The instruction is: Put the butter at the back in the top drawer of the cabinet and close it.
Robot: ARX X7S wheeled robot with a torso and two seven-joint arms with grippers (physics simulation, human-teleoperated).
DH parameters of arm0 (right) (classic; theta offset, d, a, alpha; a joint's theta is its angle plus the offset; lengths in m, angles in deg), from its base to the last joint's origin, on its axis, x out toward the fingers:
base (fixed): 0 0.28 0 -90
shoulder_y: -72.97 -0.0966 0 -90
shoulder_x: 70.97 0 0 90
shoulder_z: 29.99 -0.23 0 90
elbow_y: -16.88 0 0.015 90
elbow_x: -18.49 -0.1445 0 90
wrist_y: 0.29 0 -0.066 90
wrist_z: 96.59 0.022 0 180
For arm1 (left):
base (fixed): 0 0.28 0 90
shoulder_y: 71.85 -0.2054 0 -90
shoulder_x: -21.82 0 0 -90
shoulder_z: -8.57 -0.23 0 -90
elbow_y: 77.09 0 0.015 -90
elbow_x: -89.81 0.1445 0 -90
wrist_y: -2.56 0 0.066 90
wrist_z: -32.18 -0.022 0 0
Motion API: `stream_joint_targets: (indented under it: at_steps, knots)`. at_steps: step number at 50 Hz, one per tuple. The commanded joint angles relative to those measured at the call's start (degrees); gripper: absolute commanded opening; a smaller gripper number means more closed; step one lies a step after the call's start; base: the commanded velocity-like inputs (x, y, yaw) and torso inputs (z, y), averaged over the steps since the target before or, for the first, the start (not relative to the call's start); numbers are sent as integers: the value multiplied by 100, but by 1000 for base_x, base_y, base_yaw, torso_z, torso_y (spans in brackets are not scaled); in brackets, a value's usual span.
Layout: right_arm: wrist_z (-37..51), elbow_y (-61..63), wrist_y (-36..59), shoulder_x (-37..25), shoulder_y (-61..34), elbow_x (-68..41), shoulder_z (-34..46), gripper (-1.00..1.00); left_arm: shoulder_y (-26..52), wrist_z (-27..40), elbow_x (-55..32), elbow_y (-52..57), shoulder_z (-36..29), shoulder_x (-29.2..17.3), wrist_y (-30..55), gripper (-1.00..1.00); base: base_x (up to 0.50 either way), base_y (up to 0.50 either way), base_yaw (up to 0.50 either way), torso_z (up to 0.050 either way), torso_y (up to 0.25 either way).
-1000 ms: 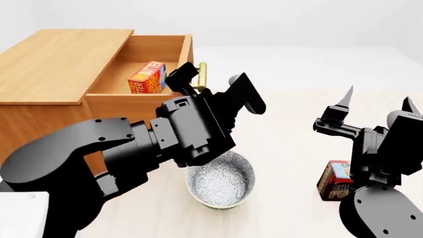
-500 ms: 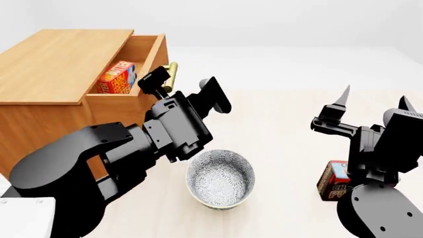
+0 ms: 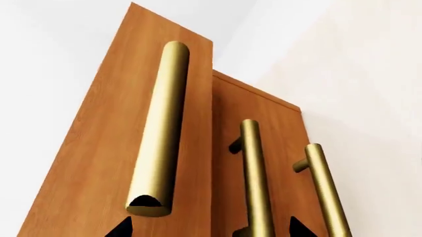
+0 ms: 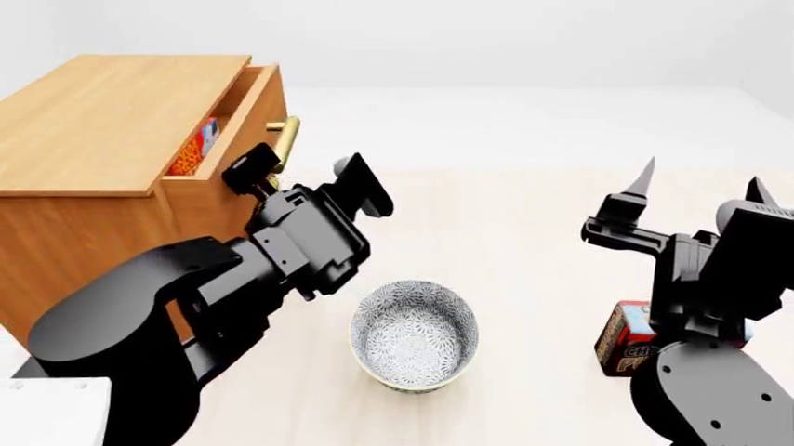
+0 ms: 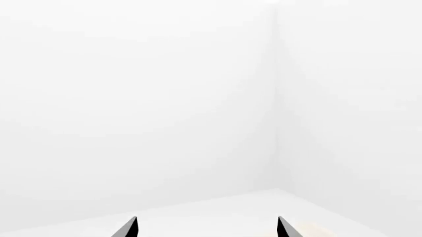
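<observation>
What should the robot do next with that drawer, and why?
Probably keep pushing the top drawer shut with the left gripper. The butter already lies inside, the drawer front still sticks out from the cabinet, and the open gripper sits right at its handle.

cabinet (image 4: 118,121) at upper left of the head view, top drawer (image 4: 255,116) slightly open on its right side, butter (image 4: 196,149) inside it, left gripper (image 4: 304,172) just before the drawer front, bowl (image 4: 414,334) at lower centre, pudding box (image 4: 624,336) at lower right, right gripper (image 4: 694,200) above the box
</observation>
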Motion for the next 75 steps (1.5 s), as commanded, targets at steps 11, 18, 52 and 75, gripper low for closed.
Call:
stream_joint_targets:
  at_steps: [11,18,52,75]
  knots:
    - [25,-14,68,19,-77,3,30,100,-109,-226,351,-1038,245,0,-67,100,0,0,0,0,0]
    - [32,-19,84,24,-97,-1,34,100,-88,-286,671,-1402,339,0,-56,100,0,0,0,0,0]
    - [62,-72,216,66,-284,6,107,100,-246,1245,215,2397,1033,-1269,393,100,4,3,4,0,0]
    - [134,137,209,-6,-53,-37,52,100,-1278,3942,-1245,8943,2742,-4307,29,100,0,0,0,0,0]
